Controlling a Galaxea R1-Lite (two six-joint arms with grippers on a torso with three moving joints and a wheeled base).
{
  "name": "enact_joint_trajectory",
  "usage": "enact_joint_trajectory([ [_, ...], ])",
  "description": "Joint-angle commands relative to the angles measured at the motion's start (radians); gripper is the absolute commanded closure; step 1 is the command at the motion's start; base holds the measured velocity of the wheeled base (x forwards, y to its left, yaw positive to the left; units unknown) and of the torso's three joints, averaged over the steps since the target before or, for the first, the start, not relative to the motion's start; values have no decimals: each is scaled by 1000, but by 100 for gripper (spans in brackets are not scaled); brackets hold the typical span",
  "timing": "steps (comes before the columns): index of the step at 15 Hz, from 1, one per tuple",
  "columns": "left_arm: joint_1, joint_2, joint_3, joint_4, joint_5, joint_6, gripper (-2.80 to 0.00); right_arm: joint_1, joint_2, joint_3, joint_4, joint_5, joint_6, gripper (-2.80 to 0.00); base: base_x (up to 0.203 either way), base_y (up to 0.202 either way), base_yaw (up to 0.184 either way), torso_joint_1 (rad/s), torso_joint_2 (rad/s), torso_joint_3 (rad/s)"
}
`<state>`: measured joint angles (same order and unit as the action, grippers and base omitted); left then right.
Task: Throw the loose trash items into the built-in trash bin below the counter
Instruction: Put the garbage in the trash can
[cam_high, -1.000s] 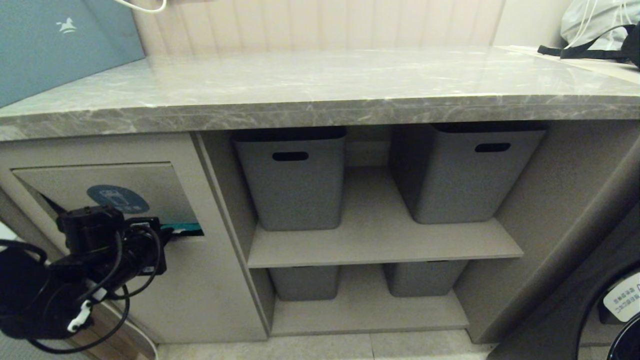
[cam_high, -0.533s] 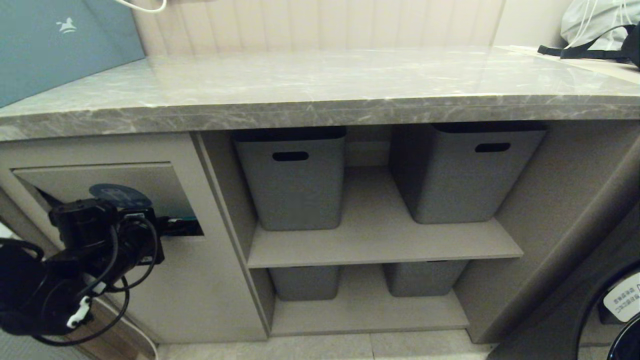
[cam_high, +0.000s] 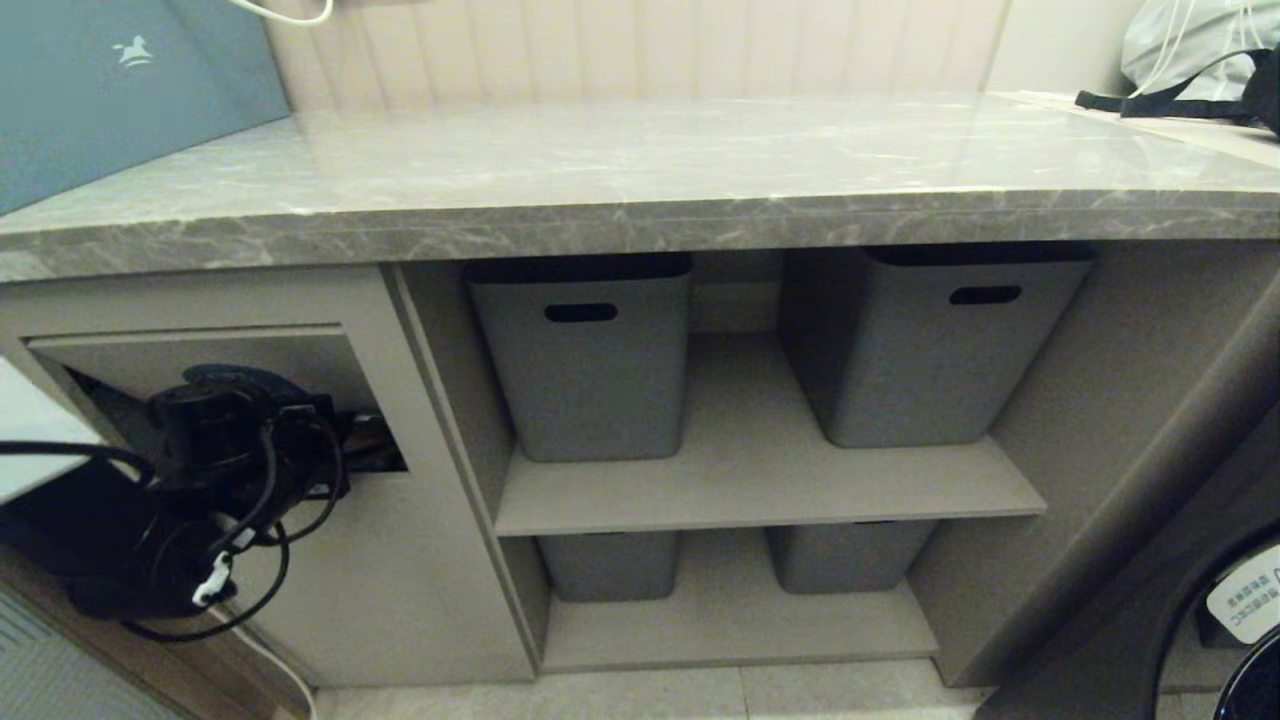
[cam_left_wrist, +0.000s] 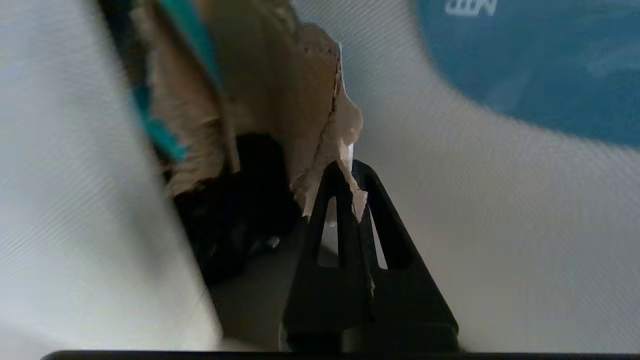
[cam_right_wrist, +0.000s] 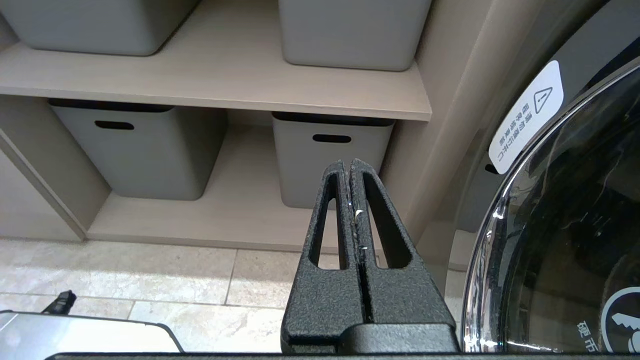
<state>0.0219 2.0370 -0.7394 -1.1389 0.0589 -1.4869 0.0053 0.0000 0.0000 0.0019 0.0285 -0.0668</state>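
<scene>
- The counter (cam_high: 640, 170) is a long grey slab with a thick front edge, and the built-in trash bin (cam_high: 400, 590) sits under its left end.
- The bin's flap (cam_high: 300, 350) is pushed in, so a dark slot shows along its bottom edge.
- The slot is narrow, and the left gripper (cam_left_wrist: 345, 172) fills much of it, so there is little room there.
- To the right of the bin is an open shelf (cam_high: 760, 490) with grey tubs (cam_high: 585, 360) on it, and a round glass door (cam_right_wrist: 565, 240) is at the far right.
- The left arm (cam_high: 130, 540) comes in low from the left and points level at the flap, with black cables looping round it.
- In the left wrist view, the left gripper is pinched tight on a torn edge of the card (cam_left_wrist: 280, 90).
- The card is brown cardboard with a turquoise strip, and it sticks out ahead of the fingertips into the dark slot.
- I cannot tell its long way, because only part of it shows.
- The right gripper (cam_right_wrist: 350, 167) hangs by the lower shelf, pressed together with nothing in it.
</scene>
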Motion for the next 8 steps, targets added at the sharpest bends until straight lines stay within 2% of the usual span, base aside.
enact_joint_trajectory([
  [1, 1, 34, -21, -8, 1, -9, 0, 1, -2, 0, 0, 1, -1, 0, 0, 0, 0, 0, 0, 0],
  [3, 1, 60, -43, -65, 0, -15, 0, 1, -2, 0, 0, 1, -1, 0, 0, 0, 0, 0, 0, 0],
  [8, 1, 87, -85, -75, -1, -42, 0, 1, -2, 0, 0, 1, -1, 0, 0, 0, 0, 0, 0, 0],
])
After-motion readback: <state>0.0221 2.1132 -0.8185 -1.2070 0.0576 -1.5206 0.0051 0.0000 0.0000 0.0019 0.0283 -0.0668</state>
